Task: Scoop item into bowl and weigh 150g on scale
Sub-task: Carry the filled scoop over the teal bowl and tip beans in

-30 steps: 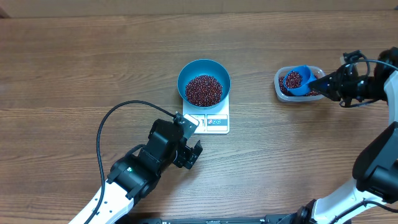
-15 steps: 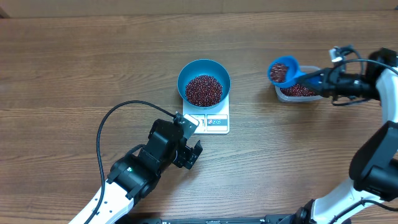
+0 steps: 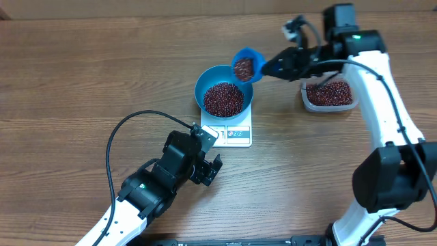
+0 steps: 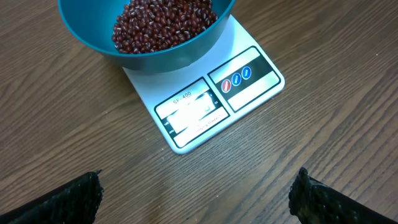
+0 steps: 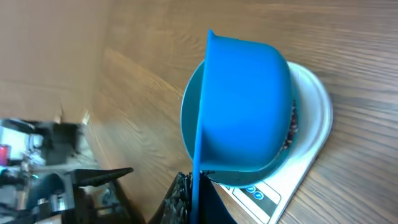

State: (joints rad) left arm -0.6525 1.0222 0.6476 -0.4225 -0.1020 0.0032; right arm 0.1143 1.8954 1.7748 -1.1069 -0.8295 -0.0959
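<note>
**Just over the rim: a loaded scoop at the weighing bowl**

Centrally on the desk (image 3: 82, 68) sits the white scale (image 3: 235, 134), its display and label panels on the near edge. The figures on the display cannot be read in the left wrist view. The blue bowl (image 3: 198, 92) stands upright on the scale's far part and holds a heap of dark red-brown beans (image 3: 223, 99) that covers its bottom.

At the bowl's far-right rim hangs a small blue scoop (image 3: 247, 63), tilted, with beans visible inside it. The right fingers (image 5: 180, 202) are clenched on the scoop's handle, and the arm reaches in from the right. Seen from the right wrist, the scoop's blue underside hides most of the bowl, with the scale's white edge showing behind it.

To the right of the scale, well apart from it, a clear plastic tub (image 3: 330, 109) rests on the desk with more beans inside.

The left fingers (image 4: 68, 202) are spread wide and grasp nothing. They hover above bare desk just near and left of the scale, pointing toward its front panels.
</note>
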